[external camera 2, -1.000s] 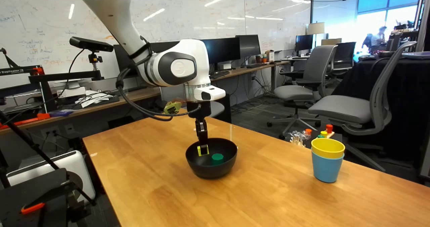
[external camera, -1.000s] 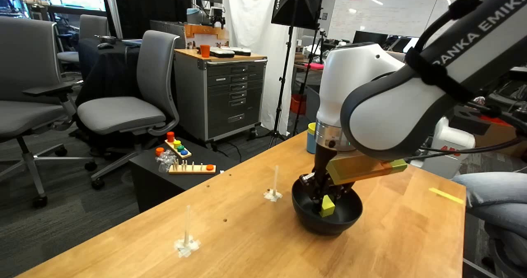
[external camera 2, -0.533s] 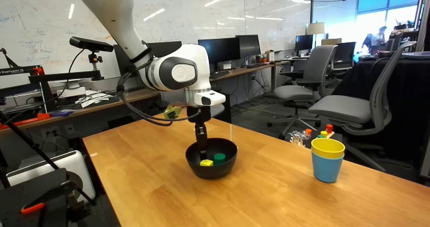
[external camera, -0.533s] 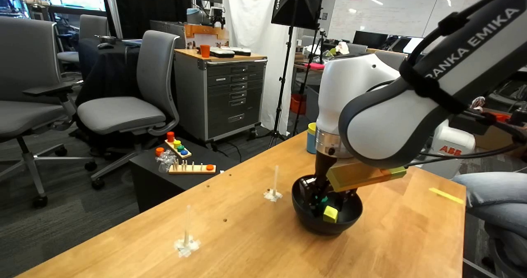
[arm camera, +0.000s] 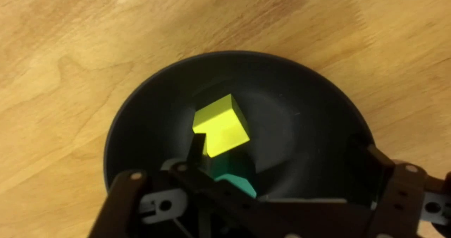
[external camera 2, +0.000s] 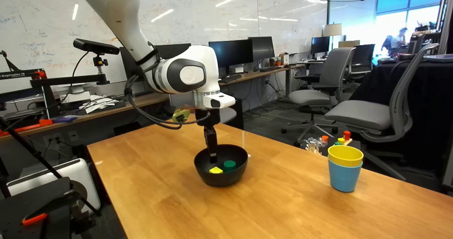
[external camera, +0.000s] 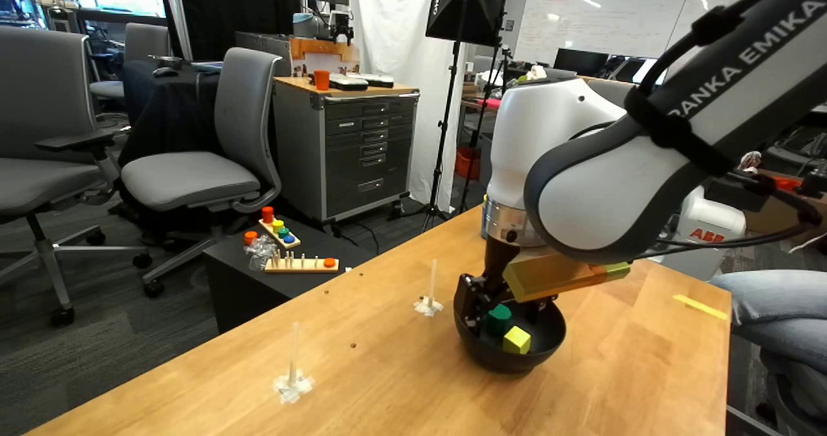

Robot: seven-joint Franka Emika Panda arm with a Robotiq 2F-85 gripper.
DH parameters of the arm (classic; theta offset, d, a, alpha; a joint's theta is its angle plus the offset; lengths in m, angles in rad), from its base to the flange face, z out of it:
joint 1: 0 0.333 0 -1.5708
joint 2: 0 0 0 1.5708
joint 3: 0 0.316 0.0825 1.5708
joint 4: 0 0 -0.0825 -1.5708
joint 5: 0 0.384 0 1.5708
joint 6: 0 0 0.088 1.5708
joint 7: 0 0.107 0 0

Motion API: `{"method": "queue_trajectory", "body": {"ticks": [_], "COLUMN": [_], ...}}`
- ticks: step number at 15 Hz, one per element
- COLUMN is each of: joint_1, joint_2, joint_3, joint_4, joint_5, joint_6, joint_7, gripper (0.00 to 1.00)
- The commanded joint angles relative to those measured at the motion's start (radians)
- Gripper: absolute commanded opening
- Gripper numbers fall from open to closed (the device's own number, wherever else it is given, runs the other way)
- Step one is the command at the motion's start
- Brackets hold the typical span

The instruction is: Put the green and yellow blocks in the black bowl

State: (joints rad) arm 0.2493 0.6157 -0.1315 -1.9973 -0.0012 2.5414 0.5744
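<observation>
The black bowl (external camera 2: 221,181) stands upright on the table, and both blocks lie inside it. The yellow block (arm camera: 225,125), a cube, rests close beside the green block (external camera 2: 229,165); whether they touch I cannot tell. In the wrist view the green block (arm camera: 236,182) is partly covered by my left-hand finger linkage. My gripper (arm camera: 288,147) points down into the bowl with its fingers spread wide and nothing held between them. One fingertip (arm camera: 197,144) overlaps the yellow cube's corner in that view, and the opposite finger is near the bowl's right rim.
A yellow cup nested in a blue cup (external camera 2: 345,171) stands on the table. Thin clear rods (external camera: 432,284) are taped upright nearby. A flat yellow strip (external camera: 700,307) lies near the table edge. A low black side table holds peg boards (external camera: 302,265).
The fingers have parted and let go of the yellow cube, which dropped into the bowl beside the green block. The gripper dipped, then rose slightly; the bowl shifted a little.
</observation>
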Motion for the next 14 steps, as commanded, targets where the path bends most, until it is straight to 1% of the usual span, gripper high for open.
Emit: {"method": "queue_trajectory", "body": {"ticks": [1, 6, 10, 12, 13, 14], "joint_1": [0.048, 0.112, 0.106, 0.108, 0.114, 0.1], "joint_2": [-0.074, -0.16, -0.205, -0.217, -0.217, -0.177], "joint_3": [0.008, 0.028, 0.087, 0.102, 0.098, 0.106], "joint_4": [-0.024, -0.06, -0.078, -0.085, -0.082, -0.056], "joint_5": [-0.044, -0.128, -0.156, -0.175, -0.192, -0.167], "joint_6": [0.0, 0.01, -0.034, -0.069, -0.089, -0.054], "joint_7": [0.013, 0.003, -0.076, -0.106, -0.091, -0.071], "gripper": [1.0, 1.0, 1.0, 1.0, 1.0, 1.0]}}
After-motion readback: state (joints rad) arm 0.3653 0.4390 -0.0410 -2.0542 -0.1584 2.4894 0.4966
